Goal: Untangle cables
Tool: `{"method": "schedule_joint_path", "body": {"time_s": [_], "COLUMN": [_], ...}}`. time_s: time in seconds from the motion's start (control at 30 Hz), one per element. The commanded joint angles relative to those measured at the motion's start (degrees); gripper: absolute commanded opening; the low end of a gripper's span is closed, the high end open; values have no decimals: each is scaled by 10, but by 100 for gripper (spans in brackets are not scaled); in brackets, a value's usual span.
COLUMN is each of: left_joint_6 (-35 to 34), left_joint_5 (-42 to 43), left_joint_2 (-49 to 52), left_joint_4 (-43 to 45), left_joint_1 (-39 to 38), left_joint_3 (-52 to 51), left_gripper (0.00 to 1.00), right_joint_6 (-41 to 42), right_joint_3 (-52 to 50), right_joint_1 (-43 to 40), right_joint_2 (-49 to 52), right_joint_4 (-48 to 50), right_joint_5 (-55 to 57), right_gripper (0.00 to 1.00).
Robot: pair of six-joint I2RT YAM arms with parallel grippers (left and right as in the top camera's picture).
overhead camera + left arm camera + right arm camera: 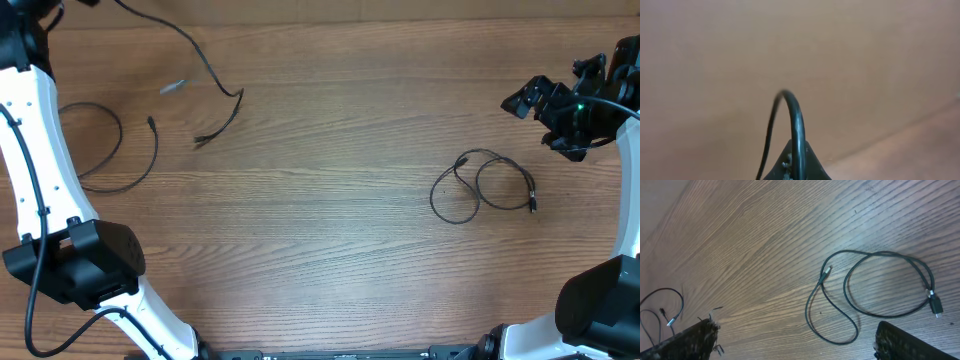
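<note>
Two of the three thin black cables lie apart on the wooden table. One cable (215,85) runs down from the top edge to a bend and a free end near the middle left. My left gripper (797,167) is shut on a cable (796,120) that arches up out of its jaws; in the overhead view this gripper is up at the top left corner, mostly out of frame. A second cable (110,150) forms a wide loop at the far left. The third cable (482,185) (875,287) lies in a loose double loop at the right. My right gripper (528,100) (795,347) hovers open beyond it, holding nothing.
A small pale piece (172,87) lies near the upper left cable. The left arm (40,170) stretches along the table's left side, and the right arm's base (600,300) fills the lower right corner. The left loop also appears far off in the right wrist view (662,307).
</note>
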Motion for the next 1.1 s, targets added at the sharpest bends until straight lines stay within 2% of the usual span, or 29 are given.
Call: {"method": "schedule_joint_path", "body": {"time_s": [0.0, 0.1, 0.3, 0.5, 0.57, 0.63, 0.9, 1.07], "left_joint_6": [-32, -65, -72, -112, -129, -133, -120, -115], "left_joint_5": [-68, -99, -150, -243, -238, -219, -212, -215], "left_joint_2": [2, 2, 2, 2, 2, 3, 18, 48], "left_joint_4": [44, 102, 194, 249, 246, 214, -47, -154], "left_joint_1": [-2, -7, -20, -20, -20, -26, -114, -175], "left_joint_3": [2, 2, 2, 2, 2, 2, 2, 2], "left_gripper": [4, 4, 4, 4, 4, 4, 4, 4], "right_joint_6": [-2, 0, 0, -1, -1, -1, -1, -1], "right_joint_3": [0, 0, 0, 0, 0, 0, 0, 0], "right_joint_1": [0, 1, 22, 49, 57, 65, 89, 93], "right_joint_2": [2, 2, 2, 2, 2, 2, 3, 3], "right_joint_4": [0, 0, 1, 8, 13, 22, 44, 45], "right_joint_5": [-3, -4, -3, 5, 8, 8, 8, 8], "right_gripper": [100, 100, 100, 100, 100, 100, 100, 100]}}
